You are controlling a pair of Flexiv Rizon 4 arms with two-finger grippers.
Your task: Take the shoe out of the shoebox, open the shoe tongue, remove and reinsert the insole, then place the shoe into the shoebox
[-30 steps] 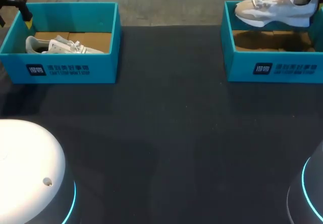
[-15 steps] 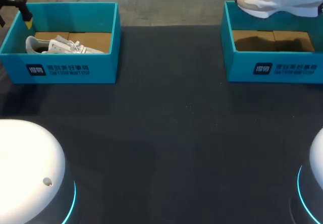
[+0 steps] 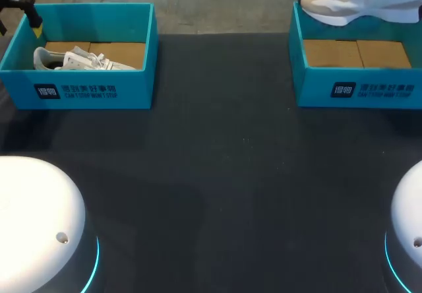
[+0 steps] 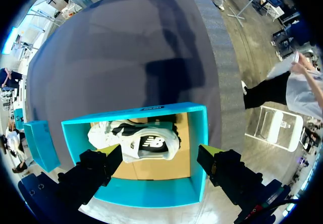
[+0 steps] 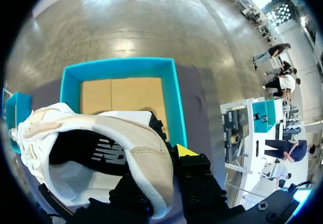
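Above the right shoebox, a beige shoe hangs in the air, lifted out of the box and apart from its walls. In the head view its pale sole shows across the box's far rim. The toe points toward the left shoebox and the heel is turned away from it. Under the shoe, the right shoebox shows a bare brown cardboard floor.

The right pincer holds the beige shoe by the heel. In the right wrist view one yellow tip lies just outside the heel collar. The other finger is hidden behind the shoe's wall. The shoe's dark opening faces the camera, and the turquoise rim of the right shoebox lies ahead of the shoe, past its upper.

Well apart from the right shoebox, across the dark surface, stands the left shoebox. A white shoe lies on its side within that box, on the cardboard. The left pincer hangs at that box's corner farthest from the right shoebox. In the left wrist view the left pincer is spread wide and grips nothing. The white shoe lies below it, framed between its two yellow tips, inside the left shoebox. Two white arm bases stand at the near edge of the surface, on the side away from both boxes.
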